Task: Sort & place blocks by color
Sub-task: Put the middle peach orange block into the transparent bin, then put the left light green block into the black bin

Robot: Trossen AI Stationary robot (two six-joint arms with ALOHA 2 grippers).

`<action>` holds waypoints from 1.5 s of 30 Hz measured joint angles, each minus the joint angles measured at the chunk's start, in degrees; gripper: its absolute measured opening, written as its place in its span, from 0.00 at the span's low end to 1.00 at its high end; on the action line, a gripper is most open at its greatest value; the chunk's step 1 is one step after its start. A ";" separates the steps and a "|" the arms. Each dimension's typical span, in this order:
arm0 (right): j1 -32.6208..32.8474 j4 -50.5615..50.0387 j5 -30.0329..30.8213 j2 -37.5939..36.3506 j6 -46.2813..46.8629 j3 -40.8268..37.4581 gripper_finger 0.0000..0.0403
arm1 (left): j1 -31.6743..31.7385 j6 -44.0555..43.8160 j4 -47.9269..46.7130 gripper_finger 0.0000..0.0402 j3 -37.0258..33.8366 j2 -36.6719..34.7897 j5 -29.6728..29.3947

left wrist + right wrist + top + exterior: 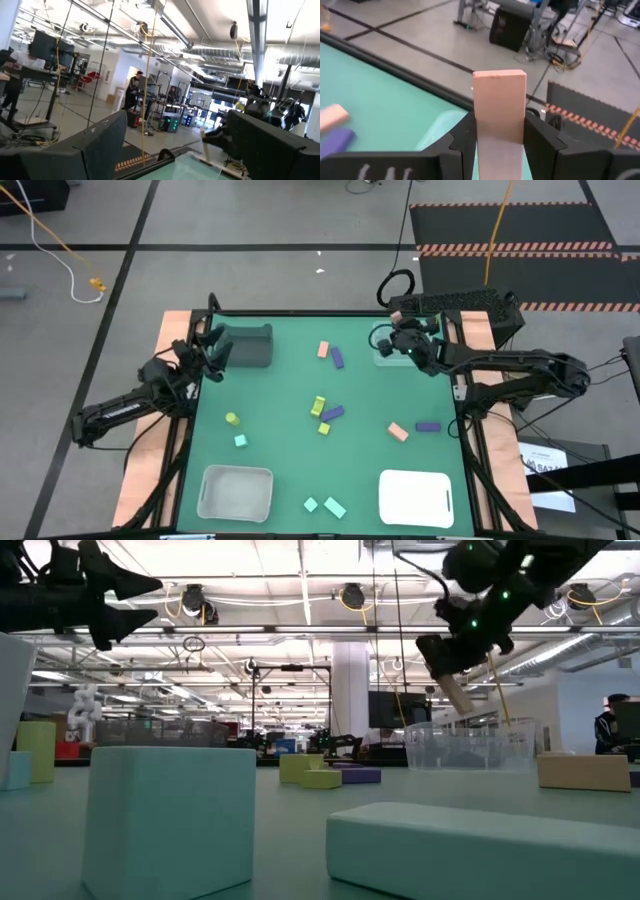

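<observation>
Blocks: one pink bar [499, 107] up in the right claw [407, 348], over the clear bin [385, 345].
Clamped at a slant, long axis well off vertical, bin straight below at far right; left claw [212, 352] waits wide by the grey bin [246, 347].

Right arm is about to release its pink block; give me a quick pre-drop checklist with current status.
1. Right tool shut on the pink bar: ok.
2. Bar tilted and centred between the fingers: ok.
3. Tool above the clear bin at the table's far right corner: ok in the high view; exact centring cannot tell.
4. Bin contents: cannot tell.
5. Left tool open, parked by the grey bin, away from the drop: ok.
</observation>
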 joint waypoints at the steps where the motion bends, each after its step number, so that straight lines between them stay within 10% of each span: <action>1: -0.56 0.05 -0.32 0.00 0.49 -0.95 0.28 | 0.00 -0.12 0.00 0.86 0.00 0.00 0.00; 19: -5.87 18.90 -9.18 0.00 -0.55 -10.83 0.60 | 0.00 -1.86 -1.41 0.86 0.00 0.00 -0.85; 35: -0.03 38.18 -17.98 -0.02 -6.16 -10.83 0.61 | -0.07 -11.16 6.01 0.86 0.00 0.56 7.27; 45: 4.21 43.28 -17.83 -0.02 -6.18 -10.83 0.61 | -3.72 -16.56 3.34 0.86 1.41 12.99 12.79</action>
